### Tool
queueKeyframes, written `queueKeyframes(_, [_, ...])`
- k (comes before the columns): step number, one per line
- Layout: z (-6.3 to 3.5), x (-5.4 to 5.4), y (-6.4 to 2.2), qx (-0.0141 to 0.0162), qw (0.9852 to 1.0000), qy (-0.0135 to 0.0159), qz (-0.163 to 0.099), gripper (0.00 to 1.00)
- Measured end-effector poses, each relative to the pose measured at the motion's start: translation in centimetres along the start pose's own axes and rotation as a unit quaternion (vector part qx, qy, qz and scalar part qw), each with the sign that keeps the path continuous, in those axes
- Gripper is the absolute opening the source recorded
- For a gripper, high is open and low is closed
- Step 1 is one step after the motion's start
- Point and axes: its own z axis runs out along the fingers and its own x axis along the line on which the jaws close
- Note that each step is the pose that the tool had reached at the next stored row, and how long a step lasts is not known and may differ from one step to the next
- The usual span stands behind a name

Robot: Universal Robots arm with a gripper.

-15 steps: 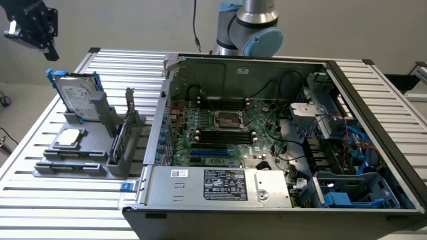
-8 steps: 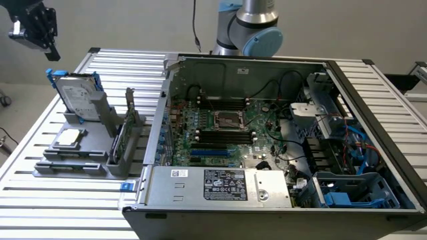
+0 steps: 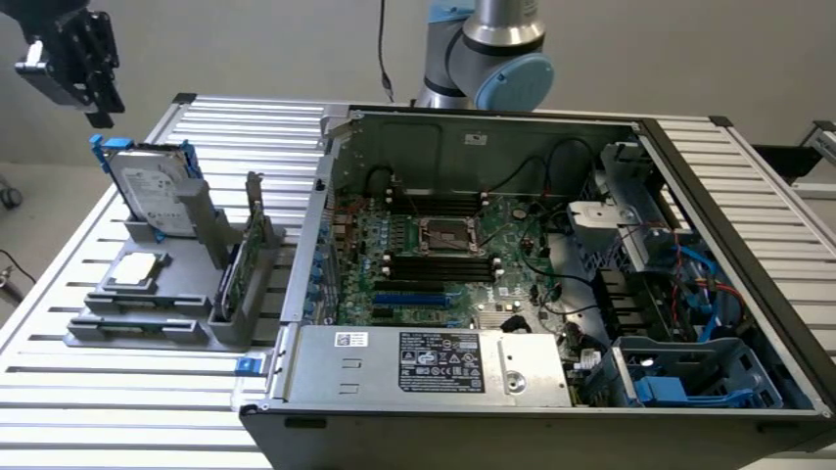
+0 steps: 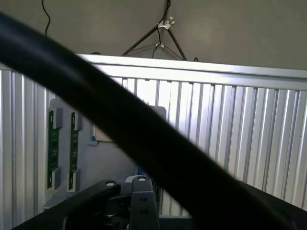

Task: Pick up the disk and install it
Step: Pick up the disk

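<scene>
Disk (image 3: pixel 148 186) – flat rectangular silver metal hard drive w/ white label, clipped in a blue plastic frame – stands on edge, leaning a bit, in the far slot of a grey plastic rack (image 3: pixel 137 325). Rack sits on the slatted alu table (image 3: pixel 117 411), at the exterior view's left of the open PC case (image 3: pixel 731 186). Disk not picked up yet.

Black gripper (image 3: pixel 78 88) hangs in the air above the disk & a little toward the exterior view's left, well apart from it. Jaws wide or narrow – can't tell from here.

Same rack: small square silver chip (image 3: pixel 137 271) lies flat on the low tray, nearer the camera than the disk. Thin green circuit card (image 3: pixel 235 279) stands on edge in a slot on the side toward the case.

Inside the case: green motherboard (image 3: pixel 432 259) flat on the bottom, silver PSU box (image 3: pixel 432 362) w/ black label along the near wall, blue plastic bay (image 3: pixel 673 387) in the near corner at the exterior view's right. Grey arm w/ pale blue joint cap (image 3: pixel 494 54) rises behind the case.

Wrist view: thick black cable (image 4: pixel 120 124) runs diagonally across the front. Behind it are the rack w/ two green strips (image 4: pixel 53 148), the table slats & a tripod (image 4: pixel 160 36) by the wall.
</scene>
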Motion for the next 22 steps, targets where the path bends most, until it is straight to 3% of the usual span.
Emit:
queueKeyframes(2, [0.35,0.0,0.00,-0.0001,1.0000,0.0000,-0.001,0.48])
queueKeyframes(5, [0.91,0.1,-0.01,0.0000,1.0000,0.0000,-0.001,0.53])
queueKeyframes(6, [1.09,0.1,-0.01,-0.0001,1.0000,0.0000,-0.001,0.60])
queueKeyframes(22, [3.99,0.5,0.01,0.0000,1.0000,0.0000,-0.001,0.60])
